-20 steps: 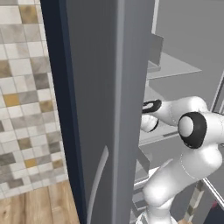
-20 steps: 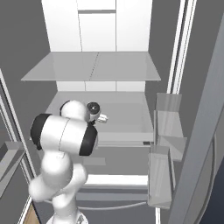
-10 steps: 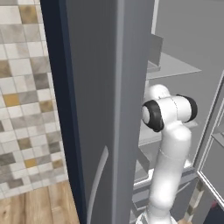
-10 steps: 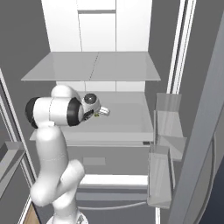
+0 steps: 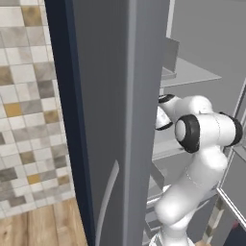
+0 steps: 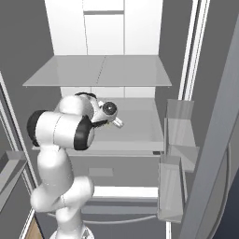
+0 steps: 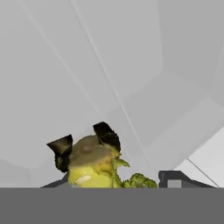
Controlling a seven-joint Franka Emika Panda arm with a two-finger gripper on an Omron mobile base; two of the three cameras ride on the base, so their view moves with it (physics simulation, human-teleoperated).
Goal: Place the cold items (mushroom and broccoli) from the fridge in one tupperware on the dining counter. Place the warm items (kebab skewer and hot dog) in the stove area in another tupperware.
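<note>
In the hand view the broccoli (image 7: 94, 173), yellow-green with a darker floret at its lower right, sits between my gripper's (image 7: 85, 144) two dark fingertips (image 7: 61, 148), which press on it from both sides. From the right base view, the gripper (image 6: 117, 123) hangs just over the fridge's middle shelf (image 6: 140, 121), with a speck of green at its tip. The left base view has my wrist (image 5: 163, 113) reaching in behind the fridge door (image 5: 110, 96), which hides the fingers. The mushroom, kebab skewer, hot dog and tupperware are out of view.
A glass shelf (image 6: 98, 70) spans the fridge above the hand. Door bins (image 6: 179, 130) stand at the right of the opening. A drawer front (image 6: 107, 165) lies below the middle shelf. The tiled wall (image 5: 29, 120) and wooden floor (image 5: 43, 226) lie left of the door.
The jaws have closed in from wide open onto the broccoli. The elbow has swung up and back down while the hand stayed over the middle shelf.
</note>
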